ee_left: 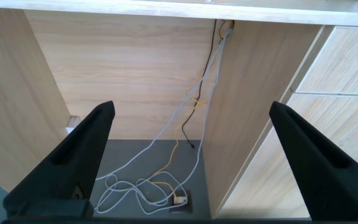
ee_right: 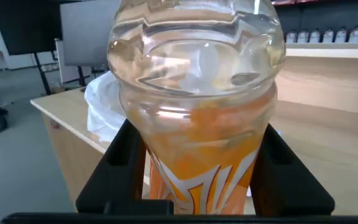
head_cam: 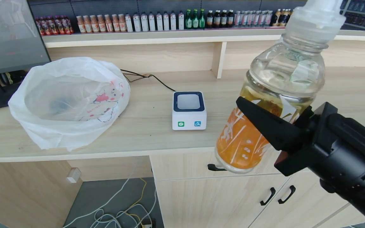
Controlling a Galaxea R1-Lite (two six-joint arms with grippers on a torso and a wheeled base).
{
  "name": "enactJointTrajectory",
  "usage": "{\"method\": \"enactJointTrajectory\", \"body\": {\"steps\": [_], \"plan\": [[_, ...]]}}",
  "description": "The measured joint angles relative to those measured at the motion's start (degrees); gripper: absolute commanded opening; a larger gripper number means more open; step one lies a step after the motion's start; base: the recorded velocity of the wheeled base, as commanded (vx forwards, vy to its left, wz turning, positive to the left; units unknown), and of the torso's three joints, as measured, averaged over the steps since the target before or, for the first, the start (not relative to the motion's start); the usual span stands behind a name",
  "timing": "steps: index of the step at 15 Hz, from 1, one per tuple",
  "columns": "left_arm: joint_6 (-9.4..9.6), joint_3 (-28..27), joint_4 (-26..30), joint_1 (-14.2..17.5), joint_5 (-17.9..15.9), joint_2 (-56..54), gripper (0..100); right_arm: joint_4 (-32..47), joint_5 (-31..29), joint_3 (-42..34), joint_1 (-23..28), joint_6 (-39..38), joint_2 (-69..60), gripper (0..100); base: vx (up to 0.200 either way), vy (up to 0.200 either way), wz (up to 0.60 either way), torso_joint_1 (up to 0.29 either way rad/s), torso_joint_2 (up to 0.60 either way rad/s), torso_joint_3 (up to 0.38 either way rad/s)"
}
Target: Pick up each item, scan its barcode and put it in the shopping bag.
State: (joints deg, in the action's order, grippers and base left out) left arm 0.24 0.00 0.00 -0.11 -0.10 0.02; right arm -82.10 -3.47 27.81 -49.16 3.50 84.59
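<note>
Bottle first, in the head view: clear plastic with a pale cap and an orange label carrying white brush-like strokes, none of which I can read from here. It is held in the air, tilted, in front of the edge of the surface and to the right of the scanner. The scanner is a white box with a dark blue frame round its window and two small square icons, one green and one blue, on its front. Left of it the white bag stands open, printed with a pink cartoon figure. The surface is pale wood. Behind it runs a shelf lined with drink bottles, a dark screen stands at the far left, and cabinet doors with black handles sit below. The right hand clamps the bottle across its label.

From the left wrist, the left hand is spread wide with nothing between its fingers, below the surface, facing a wooden recess where cables lie on the grey floor.

From the right wrist, the right hand grips the bottle on both sides of the orange label. The bag lies beyond on the surface.
</note>
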Motion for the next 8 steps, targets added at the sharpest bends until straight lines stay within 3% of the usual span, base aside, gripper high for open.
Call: {"method": "enactJointTrajectory", "body": {"steps": [5, 8], "plan": [[0.0, 0.0, 0.0, 0.04, 0.0, 0.0, 100, 1.72, -11.9, 2.34, 0.6, -5.46, 0.49, 0, 0.0, 0.0, 0.0, 0.0, 0.0, 0.0], [0.02, 0.0, 0.02, 0.0, 0.0, 0.0, 100, 4.32, -13.6, 6.14, 3.63, -6.12, 2.23, 0, 0.0, 0.0, 0.0, 0.0, 0.0, 0.0]]}}
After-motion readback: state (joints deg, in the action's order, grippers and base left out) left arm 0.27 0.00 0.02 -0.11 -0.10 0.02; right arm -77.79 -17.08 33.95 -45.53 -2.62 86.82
